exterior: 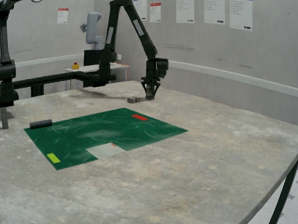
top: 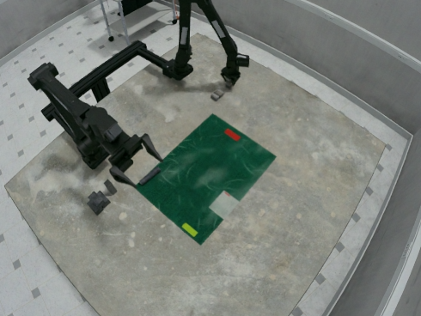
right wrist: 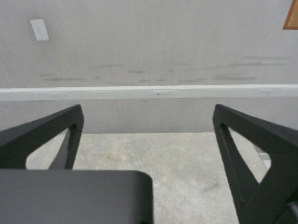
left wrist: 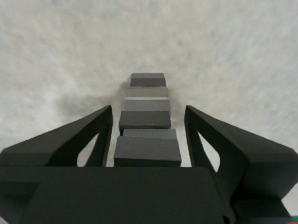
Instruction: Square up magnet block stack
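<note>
Between the fingers of the left gripper (exterior: 150,85) (left wrist: 149,117): the magnet-block stack (exterior: 149,94) (left wrist: 147,145), on the tabletop (top: 275,240) (exterior: 182,170)
Left pincer: released, both fingers apart from the blocks
Right pincer (top: 150,173) (right wrist: 149,112): released, spread wide
Green mat (top: 193,163) (exterior: 82,131): bearing 1 red patch (top: 232,135) (exterior: 140,117), 1 yellow-green (top: 189,229) (exterior: 53,157)

1. This place seems to be a robotics lab.
2. Black frame (top: 109,64) (exterior: 48,80) carries robot arms.
3. Behind are a pale robot arm (exterior: 90,31) and a red-yellow button (exterior: 75,66).
</note>
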